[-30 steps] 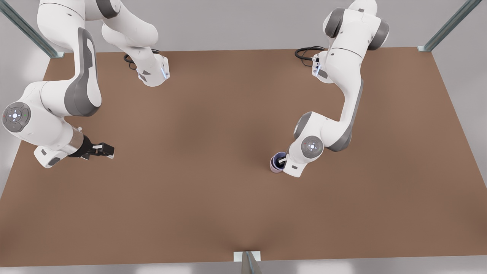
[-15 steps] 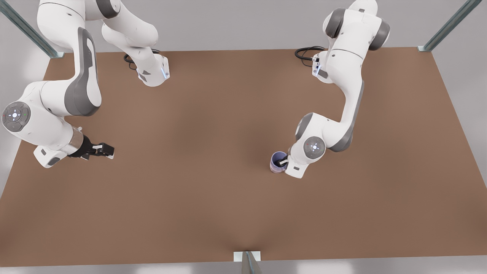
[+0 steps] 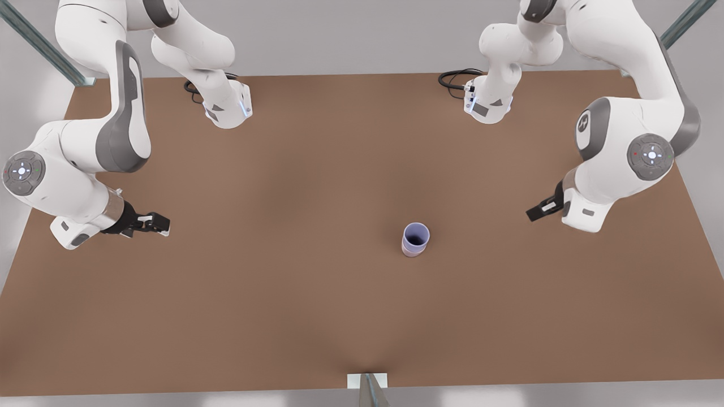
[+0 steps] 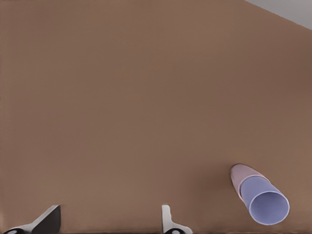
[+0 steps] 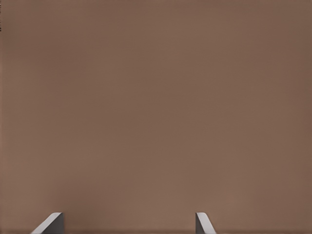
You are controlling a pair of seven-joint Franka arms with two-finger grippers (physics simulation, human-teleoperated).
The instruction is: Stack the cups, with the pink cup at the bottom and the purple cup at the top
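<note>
Brown table (image 3: 317, 316), nested cups (image 3: 416, 239) upright; left tool (image 3: 536, 211) and right tool (image 3: 151, 224) both spread, empty, far aside.

The purple cup (image 3: 416, 232) sits nested upright in the pink cup (image 3: 412, 252), whose band shows just below the purple rim. The stack stands on the brown desk (image 3: 283, 316), at about 4 o'clock from the centre. The left end effector (image 3: 532, 215) hangs well apart at the stack's 2 o'clock. The right end effector (image 3: 163, 225) hangs far off at its 9 o'clock, near the desk's edge.
</note>
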